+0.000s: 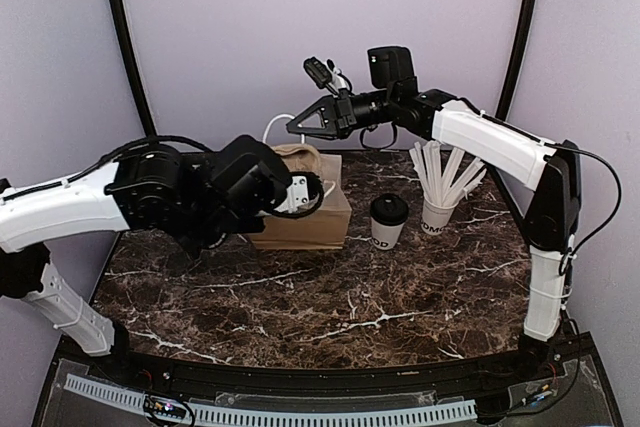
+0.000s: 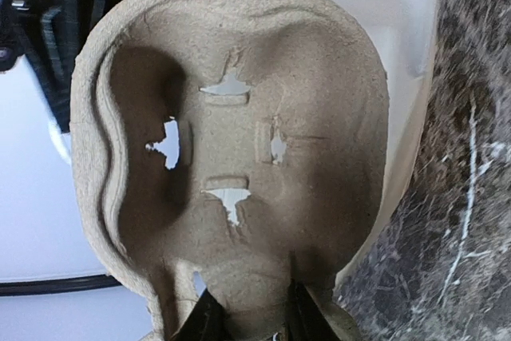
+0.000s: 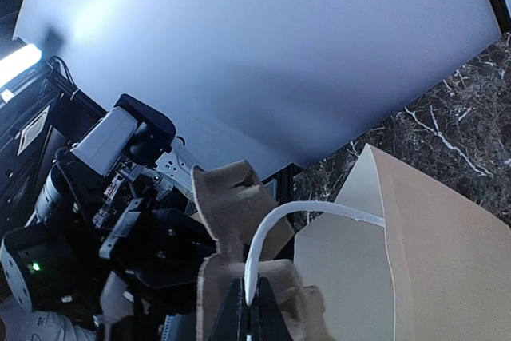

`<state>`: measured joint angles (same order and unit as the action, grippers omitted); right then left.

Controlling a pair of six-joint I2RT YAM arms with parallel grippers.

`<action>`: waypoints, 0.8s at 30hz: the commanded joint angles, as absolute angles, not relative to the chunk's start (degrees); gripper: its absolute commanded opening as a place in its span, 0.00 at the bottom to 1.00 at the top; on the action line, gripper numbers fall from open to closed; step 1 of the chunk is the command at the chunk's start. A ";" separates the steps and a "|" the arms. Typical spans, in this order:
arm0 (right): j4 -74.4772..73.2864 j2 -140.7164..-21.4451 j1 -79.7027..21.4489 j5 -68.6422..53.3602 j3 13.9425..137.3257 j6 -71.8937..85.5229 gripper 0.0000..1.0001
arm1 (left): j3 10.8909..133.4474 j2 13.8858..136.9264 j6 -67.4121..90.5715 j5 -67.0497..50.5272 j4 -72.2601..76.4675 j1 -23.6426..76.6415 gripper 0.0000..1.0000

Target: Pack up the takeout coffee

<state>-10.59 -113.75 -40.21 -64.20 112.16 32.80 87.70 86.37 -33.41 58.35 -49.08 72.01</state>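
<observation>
Takeout coffee (image 1: 388,220) untouched; left fingers (image 2: 209,321) tight on pulp carrier (image 2: 319,197), right fingers (image 3: 237,317) tight on bag handle (image 3: 319,207).

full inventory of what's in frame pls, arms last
coffee cup: 1, white with black lid, on table right of the bag
straw cup: 1, white, holds white straws, right of coffee cup
paper bag: 1, brown, rear centre of table
bag handles: 2, white, on top of the bag
cup carrier: 1, grey-brown pulp, above the bag
table: 1, dark marble
left pincer: black, shut on cup carrier
right pincer: black, shut on bag handle
</observation>
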 commanded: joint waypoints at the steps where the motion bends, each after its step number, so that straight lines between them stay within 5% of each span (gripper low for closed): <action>1: -12.12 -111.88 -40.03 -63.34 112.93 30.01 0.00 | 85.91 73.77 -31.16 45.42 -46.01 76.54 0.27; 10: -9.75 -111.00 -39.50 -62.73 111.01 32.83 0.07 | 71.46 58.03 -37.71 33.14 -14.09 77.32 0.32; 17: -16.68 -119.13 -35.10 -59.72 125.15 27.84 0.54 | 67.98 54.45 -40.02 33.49 -6.70 75.75 0.35; 20: -21.01 -119.29 -33.60 -57.12 128.96 22.48 0.67 | 66.69 52.72 -38.64 32.54 -5.40 73.72 0.36; 24: -30.26 -117.64 -33.15 -48.87 132.58 12.07 0.70 | 65.10 51.97 -35.97 29.82 -3.11 69.93 0.38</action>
<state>-21.96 -119.31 -33.21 -56.69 128.53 22.98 66.70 54.06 -38.46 32.77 -9.15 72.97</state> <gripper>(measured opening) 0.696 0.366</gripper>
